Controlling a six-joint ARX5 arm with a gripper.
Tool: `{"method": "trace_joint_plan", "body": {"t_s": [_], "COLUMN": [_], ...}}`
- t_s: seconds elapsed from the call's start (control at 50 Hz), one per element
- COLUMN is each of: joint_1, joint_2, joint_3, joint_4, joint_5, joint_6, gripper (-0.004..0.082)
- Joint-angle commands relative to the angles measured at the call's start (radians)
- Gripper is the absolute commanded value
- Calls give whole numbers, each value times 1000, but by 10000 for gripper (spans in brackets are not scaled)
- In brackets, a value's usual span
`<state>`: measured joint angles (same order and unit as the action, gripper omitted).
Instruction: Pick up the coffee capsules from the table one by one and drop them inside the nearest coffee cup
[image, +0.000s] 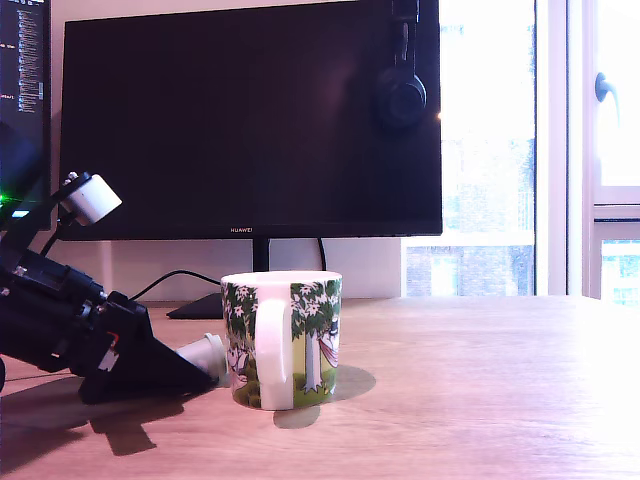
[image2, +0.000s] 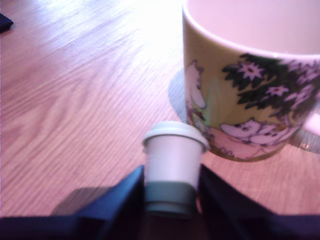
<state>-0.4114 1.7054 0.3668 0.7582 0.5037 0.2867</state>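
A white coffee capsule (image2: 174, 160) sits between my gripper's (image2: 170, 187) dark fingers (image2: 131, 192), which press on its narrow end; its flared rim points toward the coffee cup (image2: 250, 95). In the exterior view the gripper (image: 200, 368) is low over the table (image: 480, 400) at the exterior view's left, with the capsule (image: 205, 353) tilted and almost touching the side of the white tree-printed cup (image: 285, 340). The cup stands upright, its handle facing the camera. I cannot tell whether the capsule rests on the wood or is just off it.
A large dark monitor (image: 250, 120) stands behind the cup, with headphones (image: 400, 95) hung on its upper edge and a black cable (image: 170, 282) on the desk. The arm's white knob (image: 90, 197) sticks up at the exterior view's left. A bright window (image: 560, 150) fills the exterior view's right.
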Motion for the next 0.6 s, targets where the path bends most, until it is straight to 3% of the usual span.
{"method": "trace_joint_plan", "body": {"t_s": [0.0,0.5,0.58], "joint_1": [-3,-3,-3], "joint_2": [-16,-309,-374], "joint_3": [-13,-13,-13], "joint_4": [-33,-325,-366], "joint_5": [4,-8,-7], "joint_6": [1,-3,-21], "gripper": [154,142,142]}}
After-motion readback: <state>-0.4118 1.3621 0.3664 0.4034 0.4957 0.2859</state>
